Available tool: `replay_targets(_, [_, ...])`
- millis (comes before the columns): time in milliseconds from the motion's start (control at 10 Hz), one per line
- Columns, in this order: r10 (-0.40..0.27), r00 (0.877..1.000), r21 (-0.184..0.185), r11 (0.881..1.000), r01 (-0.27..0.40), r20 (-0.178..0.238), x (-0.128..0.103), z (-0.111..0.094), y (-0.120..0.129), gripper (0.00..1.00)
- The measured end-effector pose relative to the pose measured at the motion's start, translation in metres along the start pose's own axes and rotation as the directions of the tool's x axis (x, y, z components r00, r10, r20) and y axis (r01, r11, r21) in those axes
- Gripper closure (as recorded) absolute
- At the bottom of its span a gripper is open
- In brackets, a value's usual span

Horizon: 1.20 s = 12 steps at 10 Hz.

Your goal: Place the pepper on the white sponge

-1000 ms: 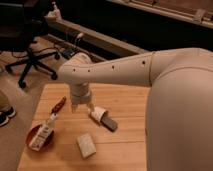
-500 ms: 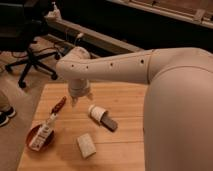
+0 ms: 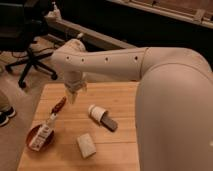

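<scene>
At centre left of the frame, above the wooden table (image 3: 125,95) | gripper (image 3: 74,97) hangs with jaws apart, gripping nothing | pepper (image 3: 59,105) lies just to its left | white sponge (image 3: 86,145) lies at lower centre, apart from the pepper

Nothing readable on show right now: the long white packet (image 3: 42,134) lying across the bowl (image 3: 30,135) carries a printed label, but not one letter of it can be made out. The gripper (image 3: 73,96) hangs over the worktop (image 3: 120,150), jaws apart, just beside the pepper (image 3: 59,105).
</scene>
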Motion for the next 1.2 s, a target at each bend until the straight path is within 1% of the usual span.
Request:
replay_targets(100, [-0.102, 0.995, -0.002, 0.995, 0.102, 0.003, -0.007, -0.004, -0.004, 0.35])
replay_targets(200, [-0.221, 0.975, -0.003, 0.975, 0.221, 0.008, -0.016, -0.007, -0.009, 0.35])
replay_targets(300, [-0.298, 0.954, -0.002, 0.955, 0.298, 0.018, -0.024, -0.009, -0.012, 0.35])
replay_targets(400, [-0.385, 0.923, 0.001, 0.923, 0.385, 0.030, -0.033, -0.012, -0.017, 0.35])
replay_targets(500, [-0.443, 0.896, 0.004, 0.896, 0.443, 0.038, -0.039, -0.015, -0.021, 0.35])
replay_targets(600, [-0.480, 0.876, 0.008, 0.877, 0.480, 0.042, -0.042, -0.016, -0.024, 0.35])
replay_targets(700, [-0.504, 0.863, 0.010, 0.864, 0.504, 0.044, -0.044, -0.017, -0.026, 0.35])
replay_targets(900, [-0.521, 0.852, 0.015, 0.853, 0.521, 0.041, -0.046, -0.017, -0.027, 0.35])
replay_targets(1000, [-0.538, 0.841, 0.033, 0.843, 0.537, 0.047, -0.049, -0.017, -0.030, 0.35])
replay_targets(1100, [-0.576, 0.816, 0.067, 0.817, 0.572, 0.059, -0.056, -0.018, -0.036, 0.35])
replay_targets(1200, [-0.633, 0.771, 0.110, 0.773, 0.624, 0.075, -0.066, -0.018, -0.043, 0.35])
